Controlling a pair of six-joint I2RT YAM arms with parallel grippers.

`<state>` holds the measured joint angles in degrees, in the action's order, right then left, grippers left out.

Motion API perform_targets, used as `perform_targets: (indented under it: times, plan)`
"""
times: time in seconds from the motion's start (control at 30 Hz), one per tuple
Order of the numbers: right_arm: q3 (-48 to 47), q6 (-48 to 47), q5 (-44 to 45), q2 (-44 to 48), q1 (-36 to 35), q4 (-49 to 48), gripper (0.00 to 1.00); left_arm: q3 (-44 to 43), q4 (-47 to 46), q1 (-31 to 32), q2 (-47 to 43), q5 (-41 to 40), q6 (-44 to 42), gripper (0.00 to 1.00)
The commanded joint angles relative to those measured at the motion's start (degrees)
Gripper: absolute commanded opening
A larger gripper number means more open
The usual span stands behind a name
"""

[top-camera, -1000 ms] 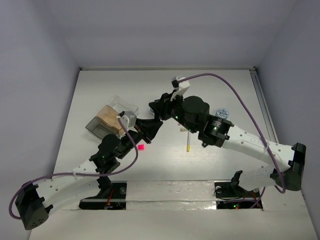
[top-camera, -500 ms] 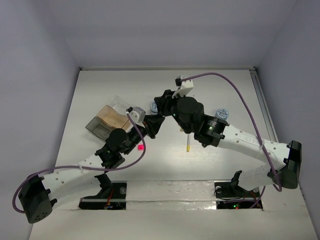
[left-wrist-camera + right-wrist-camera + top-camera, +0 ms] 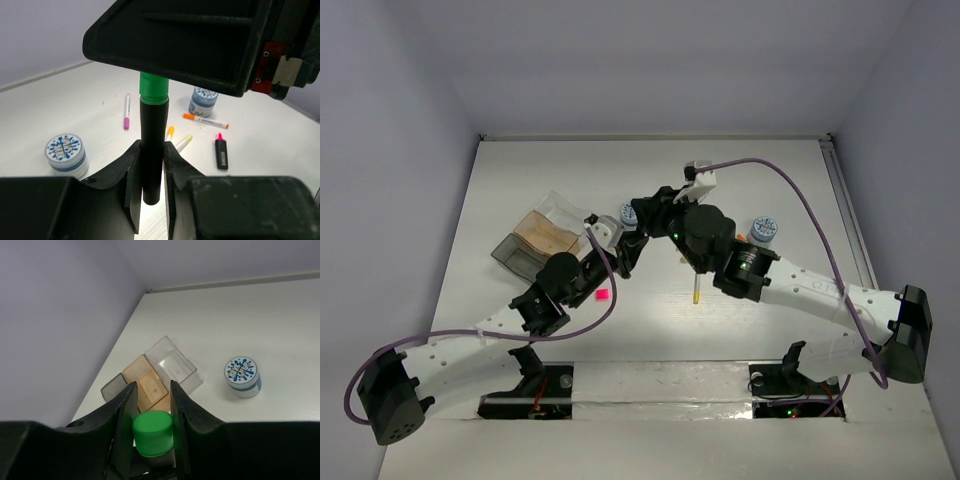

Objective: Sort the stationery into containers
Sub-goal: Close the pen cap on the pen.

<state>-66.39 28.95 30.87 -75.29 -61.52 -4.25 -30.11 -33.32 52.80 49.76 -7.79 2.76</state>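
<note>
A black marker with a green cap stands upright between the two arms over the middle of the table. My left gripper is shut on its black barrel. My right gripper comes from the other side and is shut on the green cap. In the top view the two grippers meet tip to tip and hide the marker. The joined containers lie just beyond it: a clear tray, a tan tray and a grey tray.
Loose on the table are two blue-white jars, a pink-tipped pen, an orange-tipped pen, yellow-tipped pens, a pink-capped black marker and a pink cube. The left wall runs close to the trays.
The left wrist has moved to the right and turned. The right wrist has shifted right, uncovering a jar beside it.
</note>
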Motion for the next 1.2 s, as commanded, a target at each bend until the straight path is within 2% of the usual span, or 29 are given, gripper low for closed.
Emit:
perform_targets:
  times: [0.0,0.2,0.63,0.77,0.93,1.17]
  plan:
    - [6.7,3.57,-11.35,-2.23,-2.56,9.44,0.0,-9.79,-16.43,-1.38,-4.14,-5.83,-2.41,0.0]
    - [12.94,5.76,-15.66,-3.73,-3.69,4.96,0.0,-11.9,-16.07,-1.38,-3.79,-4.16,-2.41,0.0]
    - [23.59,14.64,-17.77,-11.18,-8.26,-3.22,0.0,-14.01,-14.49,-1.38,-3.62,-4.08,-3.3,0.0]
    - [21.3,14.56,-14.97,-14.01,-9.85,0.11,0.0,-14.19,-13.97,-1.38,-3.87,-4.07,-3.03,0.0]
    - [23.76,13.77,-9.87,-9.27,-9.85,2.84,0.0,-14.54,-13.26,-1.38,-5.2,-3.64,-3.12,0.0]
    - [24.63,16.75,-19.34,-17.43,-10.37,-6.8,0.0,-15.68,-12.91,-1.38,-4.75,-3.28,-1.8,0.0]
